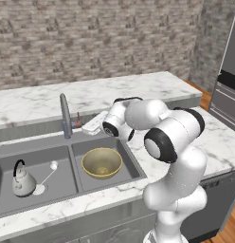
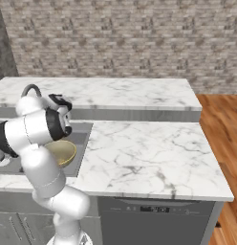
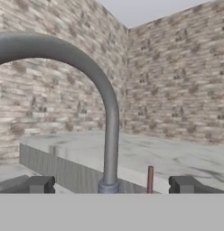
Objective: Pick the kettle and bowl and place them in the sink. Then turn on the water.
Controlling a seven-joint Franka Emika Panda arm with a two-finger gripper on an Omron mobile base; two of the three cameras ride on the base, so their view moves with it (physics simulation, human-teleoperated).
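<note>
The kettle (image 1: 22, 181) stands upright in the left basin of the sink (image 1: 67, 142). In the right basin lies the olive-tan bowl (image 1: 102, 162), also seen as the bowl (image 2: 61, 152) past my arm. My gripper (image 1: 90, 127) hovers over the sink's back rim, level and pointed at the faucet (image 1: 66, 114). In the hand view the gripper (image 3: 112, 185) is open wide with nothing in it, and the faucet's curved neck (image 3: 110, 117) rises between the fingertips. A thin red-brown lever (image 3: 150, 179) stands just right of the faucet's base. The water is out of view.
A white long-handled utensil (image 1: 47, 178) lies in the left basin beside the kettle. White marble counter (image 1: 219, 142) spreads to the right, with a raised marble ledge (image 1: 114, 92) behind the sink. A dishwasher front (image 2: 158, 215) sits below, and a dark oven (image 1: 228, 90) at far right.
</note>
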